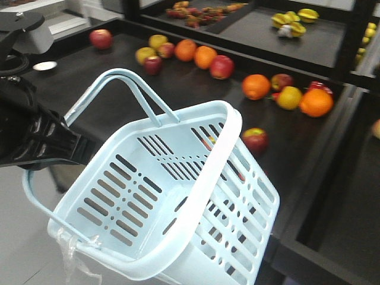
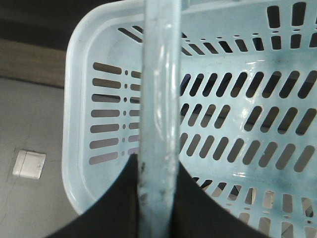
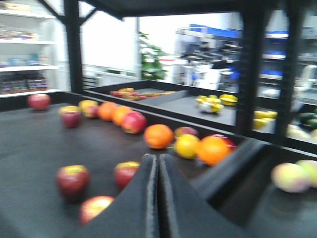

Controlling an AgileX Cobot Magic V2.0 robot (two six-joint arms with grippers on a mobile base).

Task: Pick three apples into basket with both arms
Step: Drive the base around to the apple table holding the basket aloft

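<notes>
Along the black shelf [image 1: 119,101], fruit lay loose in a scatter. Basket [image 1: 199,193], pale blue w/ slotted walls, hung clear of the shelf at its front, tilted, mouth toward the front cam. No fruit showed inside from the left wrist cam. Left gripper [image 2: 156,163] was clamped on one hoop handle [image 2: 158,89], a black finger [image 2: 111,203] on each side. Right gripper [image 3: 157,158] hovered low over the shelf, fingers pressed together, nothing between them.

Step in hand, est.: first pick, 0 of 3 done. Good practice at this pt was to:
1. Spread the right fingers before descent; pressed together, they would only shove the fruit.
2. Centre on the widest part of one fruit, come down from above and close gently, since a round skin rolls if nudged off-centre.
3. Level the basket, mouth up, and bring it near the pick pt to keep the drop short.
4. Skip the oranges [image 1: 256,86] and plain yellow apples [image 1: 157,41].

Apples [image 3: 73,179]: three lay just ahead of the right gripper, near one another but apart. Skin was dark red w/ a yellow-green patch on top. Right wrist cam was blurred, so stems could not be made out.
</notes>
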